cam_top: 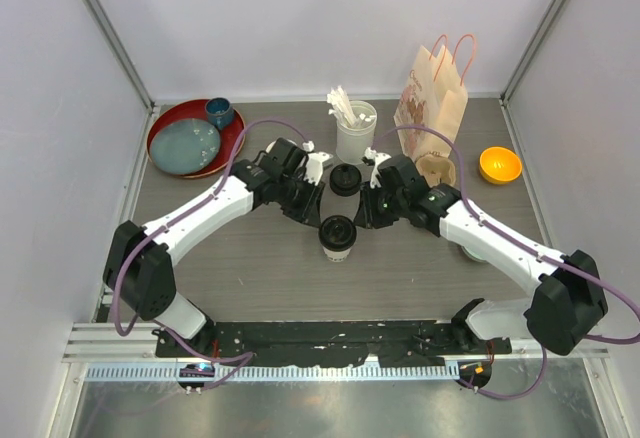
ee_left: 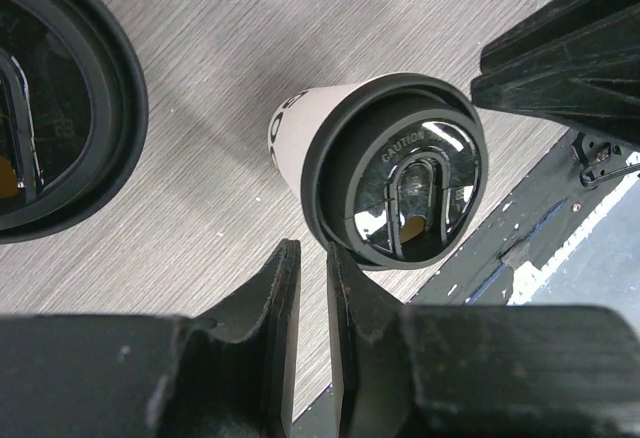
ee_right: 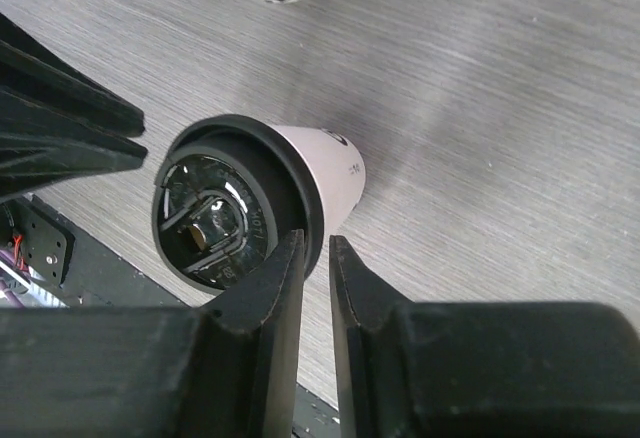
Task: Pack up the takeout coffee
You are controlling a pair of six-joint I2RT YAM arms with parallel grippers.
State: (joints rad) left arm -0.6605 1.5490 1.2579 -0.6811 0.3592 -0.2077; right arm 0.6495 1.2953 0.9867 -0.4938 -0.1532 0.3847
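You had both lidded cups upright on the table (cam_top: 250, 258), between the two arms; the near cup (cam_top: 338, 239) stood just in front of the far cup (cam_top: 345, 180), and neither was in the tan pulp carrier (cam_top: 436, 169), which sat to the right beside the paper bag (cam_top: 432, 93). Your left gripper (ee_left: 312, 258) hung just beside the near cup's black lid (ee_left: 405, 186) with its jaws drawn to a thin slit and nothing between them; your right gripper (ee_right: 315, 248) did the same from the other side, jaws as narrow and as empty.

By my reading the lids were seated, so the step was lifting a cup across to the carrier; you needed to spread the jaws wide before coming down, since that slit could only have knocked the rim; you should have taken the paper wall under the lid, not the lid itself, which might have popped off; a light squeeze would have done, for thin paper buckles. With both arms crowding one cup, I would have sent the right alone, being nearer the carrier, and kept the cup level in transit.
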